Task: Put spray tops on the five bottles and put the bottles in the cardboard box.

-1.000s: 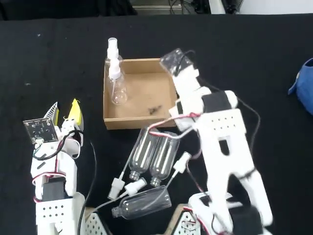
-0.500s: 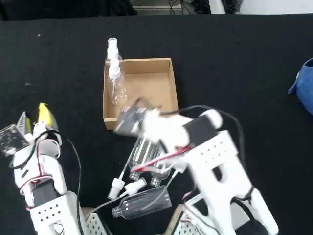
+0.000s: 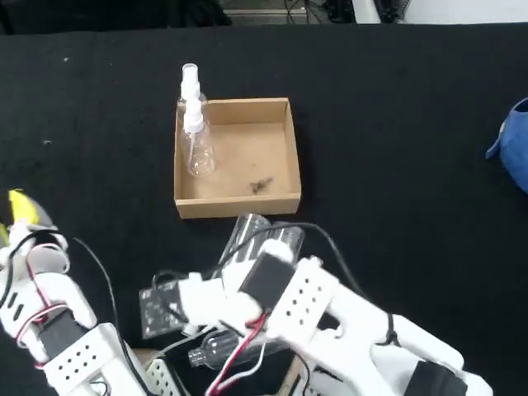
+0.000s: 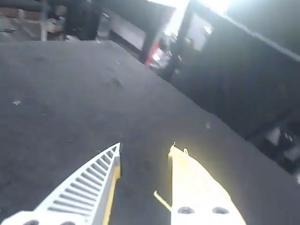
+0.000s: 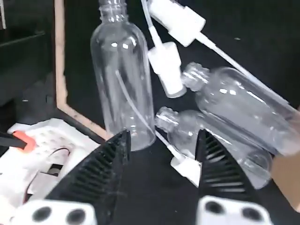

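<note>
While three bottles are not yet capped, the task is judged to be under half done. These uncapped bottles [image 5: 123,79] lie on their sides on the black worktop [image 3: 396,124], close together, just in front of the cardboard box [image 3: 290,157]. Loose spray tops [image 5: 166,65] with thin tubes are scattered between and beside them. One capped bottle [image 3: 199,144] stands inside the box along its left wall. A second capped bottle [image 3: 190,82] is seen at the far left corner, and it cannot be told whether it is inside the box or just behind it. The right claw [image 5: 163,136] is held low over the uncapped bottles with its jaws spread wide and nothing between them, probably so that a bottle or a top can be taken next; which one is aimed at cannot be told. The left claw [image 4: 145,146] is held well apart at the near left, over bare worktop, its jaws also spread and empty, probably so that room is left for the other arm. A blue object [image 3: 513,153] is seen at the right edge, away from everything.
</note>
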Motion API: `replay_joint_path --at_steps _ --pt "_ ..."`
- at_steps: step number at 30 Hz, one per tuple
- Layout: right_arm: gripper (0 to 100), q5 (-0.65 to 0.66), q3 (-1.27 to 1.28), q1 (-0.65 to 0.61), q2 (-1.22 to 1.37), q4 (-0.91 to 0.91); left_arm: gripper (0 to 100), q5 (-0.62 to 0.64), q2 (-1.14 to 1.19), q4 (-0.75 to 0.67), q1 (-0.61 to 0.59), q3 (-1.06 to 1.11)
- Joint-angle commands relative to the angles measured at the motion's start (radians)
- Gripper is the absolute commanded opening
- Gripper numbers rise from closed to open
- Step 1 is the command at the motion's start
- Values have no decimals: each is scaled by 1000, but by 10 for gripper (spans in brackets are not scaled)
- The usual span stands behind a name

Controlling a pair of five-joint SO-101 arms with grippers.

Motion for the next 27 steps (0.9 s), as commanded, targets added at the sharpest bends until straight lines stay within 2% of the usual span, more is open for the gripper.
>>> replay_joint_path --at_steps 1,10,23,27 --pt "210 -15 45 -69 -38 -29 29 66 0 -41 -58 -65" --pt "208 -172 117 -87 -38 -91 29 68 0 -43 -54 -62" --pt "213 -169 148 -178 -38 -97 29 64 0 -46 -54 -53" --pt "213 -157 213 -198 -36 -160 29 64 0 -127 -54 -13"
